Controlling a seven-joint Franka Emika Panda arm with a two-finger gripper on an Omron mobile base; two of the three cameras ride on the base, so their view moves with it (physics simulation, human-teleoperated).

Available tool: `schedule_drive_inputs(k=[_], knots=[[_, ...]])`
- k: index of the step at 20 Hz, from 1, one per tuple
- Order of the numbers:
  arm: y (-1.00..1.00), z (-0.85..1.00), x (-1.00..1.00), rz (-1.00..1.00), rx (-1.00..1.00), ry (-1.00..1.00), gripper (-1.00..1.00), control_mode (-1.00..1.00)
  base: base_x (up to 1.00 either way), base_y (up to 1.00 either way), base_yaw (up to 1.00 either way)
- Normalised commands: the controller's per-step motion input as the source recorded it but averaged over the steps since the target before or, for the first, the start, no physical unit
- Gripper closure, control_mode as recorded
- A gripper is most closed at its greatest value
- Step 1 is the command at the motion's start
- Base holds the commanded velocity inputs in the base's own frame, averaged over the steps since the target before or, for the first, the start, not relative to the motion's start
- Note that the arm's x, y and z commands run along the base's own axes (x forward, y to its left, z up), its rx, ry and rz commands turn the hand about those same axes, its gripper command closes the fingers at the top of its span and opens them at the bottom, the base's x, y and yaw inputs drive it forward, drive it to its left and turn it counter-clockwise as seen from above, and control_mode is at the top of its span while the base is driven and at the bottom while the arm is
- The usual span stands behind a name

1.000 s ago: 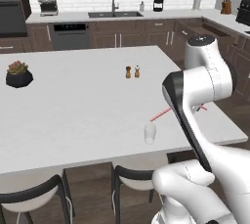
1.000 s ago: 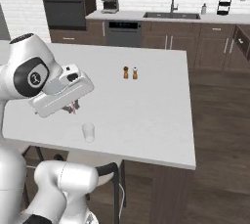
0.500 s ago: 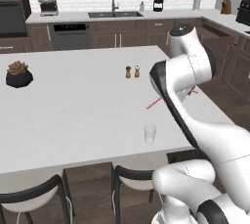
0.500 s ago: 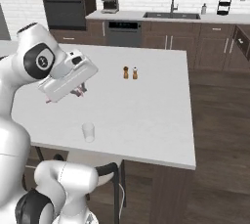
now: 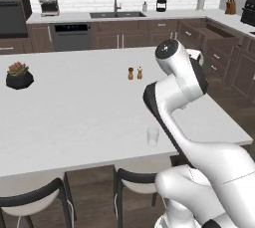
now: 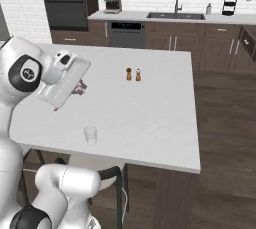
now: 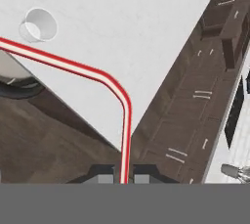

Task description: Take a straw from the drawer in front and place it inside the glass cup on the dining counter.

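The straw point(image 7: 105, 78) is pinched between the two closed fingers point(image 7: 124, 178) of the gripper; in the hand view it runs up from the fingertips, bends, and stretches off to the left edge, red with a pale stripe down its middle. The glass cup point(image 7: 38, 24) stands upright on the white surface of the dining counter point(image 6: 150, 103), near its front edge (open mouth visible from the hand camera), well apart from the straw. The hand point(image 6: 65, 80) hangs above the counter's left side in the right base view. Two small shakers point(image 5: 135, 73) stand together farther back, and a potted plant point(image 5: 18, 75) sits at the far left
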Motion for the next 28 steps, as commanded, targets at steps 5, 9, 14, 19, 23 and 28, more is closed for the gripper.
schedule_drive_inputs(k=[5, 9, 14, 19, 23, 28], knots=[[-0.13, -0.04, 0.2, 0.14, -0.21, -0.15, 1.0, -1.0, 0.0, 0.0, 0.0], [-0.11, -0.16, 0.48, 0.12, -0.22, -0.01, 1.0, -1.0, 0.0, 0.0, 0.0], [-0.01, -0.07, 0.35, 0.11, -0.22, 0.01, 1.0, -1.0, 0.0, 0.0, 0.0], [0.0, -0.13, 0.43, 0.09, -0.18, 0.08, 1.0, -1.0, 0.0, 0.0, 0.0], [0.03, -0.08, 0.32, 0.07, -0.09, 0.08, 1.0, -1.0, 0.0, 0.0, 0.0], [0.0, -0.01, 0.04, 0.18, 0.03, 0.01, 1.0, -1.0, 0.0, 0.0, 0.0]])
